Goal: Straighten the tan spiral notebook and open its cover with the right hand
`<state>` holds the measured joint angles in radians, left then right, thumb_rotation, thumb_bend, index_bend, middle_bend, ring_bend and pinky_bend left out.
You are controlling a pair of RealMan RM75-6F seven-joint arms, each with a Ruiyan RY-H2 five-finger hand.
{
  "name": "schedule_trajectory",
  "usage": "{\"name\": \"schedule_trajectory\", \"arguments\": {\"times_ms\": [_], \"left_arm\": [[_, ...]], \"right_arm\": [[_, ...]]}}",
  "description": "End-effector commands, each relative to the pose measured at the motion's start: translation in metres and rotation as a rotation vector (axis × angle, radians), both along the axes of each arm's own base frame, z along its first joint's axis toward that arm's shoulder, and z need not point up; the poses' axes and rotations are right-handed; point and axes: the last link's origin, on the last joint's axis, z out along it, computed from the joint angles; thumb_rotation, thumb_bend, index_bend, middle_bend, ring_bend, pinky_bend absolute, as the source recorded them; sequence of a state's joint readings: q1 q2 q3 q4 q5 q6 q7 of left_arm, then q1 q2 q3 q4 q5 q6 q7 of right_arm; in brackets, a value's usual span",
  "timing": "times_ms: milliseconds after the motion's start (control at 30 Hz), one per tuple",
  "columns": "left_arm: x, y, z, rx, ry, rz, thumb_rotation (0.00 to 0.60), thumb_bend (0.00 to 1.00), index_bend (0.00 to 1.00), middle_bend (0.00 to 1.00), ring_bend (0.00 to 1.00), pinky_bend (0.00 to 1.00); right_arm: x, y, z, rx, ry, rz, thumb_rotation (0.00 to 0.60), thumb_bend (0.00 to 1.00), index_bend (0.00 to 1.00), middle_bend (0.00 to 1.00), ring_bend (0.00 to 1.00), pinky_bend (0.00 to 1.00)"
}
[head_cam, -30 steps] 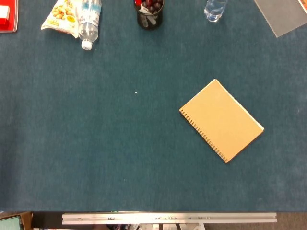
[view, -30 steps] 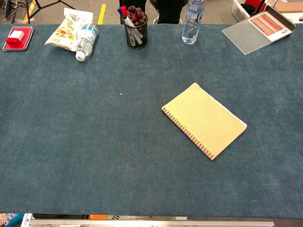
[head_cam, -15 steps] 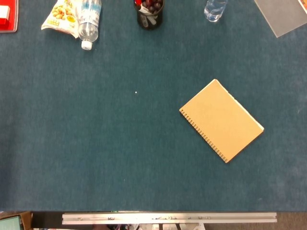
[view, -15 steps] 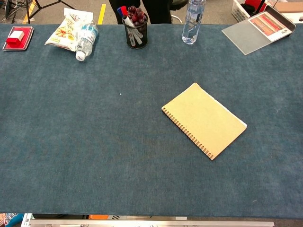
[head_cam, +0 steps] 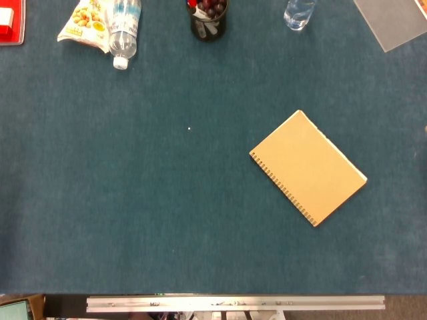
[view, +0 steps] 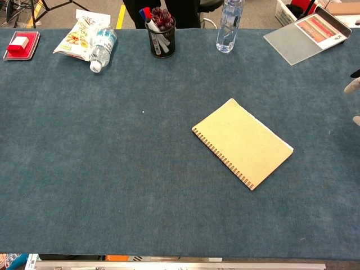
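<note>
The tan spiral notebook (head_cam: 308, 167) (view: 242, 143) lies closed and flat on the blue table, right of the middle. It is turned askew, with its wire spine along the lower-left side. At the right border of the chest view, pale fingertips (view: 353, 85) of my right hand (view: 355, 101) just show, well to the right of the notebook and apart from it. Too little of the hand shows to tell how its fingers stand. My left hand appears in neither view.
Along the far edge stand a black pen cup (view: 161, 35), an upright water bottle (view: 229, 22), a lying bottle (view: 101, 49) on a snack bag (view: 80, 34), a red tray (view: 21, 45) and a grey board (view: 306, 35). The blue table cloth (view: 112, 169) spreads around the notebook.
Fingertips of my right hand have come in at the right border of the chest view. The notebook has not moved.
</note>
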<state>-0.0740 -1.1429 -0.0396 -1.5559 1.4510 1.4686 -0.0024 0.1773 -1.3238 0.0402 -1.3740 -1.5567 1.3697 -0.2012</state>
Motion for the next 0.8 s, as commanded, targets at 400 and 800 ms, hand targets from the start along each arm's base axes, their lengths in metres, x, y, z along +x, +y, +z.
{"name": "schedule_trajectory", "arguments": {"times_ms": [400, 800], "left_arm": [[-0.006, -0.003, 0.000, -0.007, -0.005, 0.012, 0.600, 0.36, 0.25, 0.06, 0.11, 0.28], [-0.007, -0.003, -0.002, -0.008, 0.002, 0.015, 0.600, 0.36, 0.25, 0.06, 0.11, 0.28]], "right_arm": [[0.009, -0.016, -0.026, 0.062, 0.004, 0.024, 0.600, 0.23, 0.36, 0.22, 0.16, 0.29], [0.007, -0.019, -0.040, 0.098, 0.030, 0.025, 0.600, 0.23, 0.36, 0.22, 0.16, 0.29]]}}
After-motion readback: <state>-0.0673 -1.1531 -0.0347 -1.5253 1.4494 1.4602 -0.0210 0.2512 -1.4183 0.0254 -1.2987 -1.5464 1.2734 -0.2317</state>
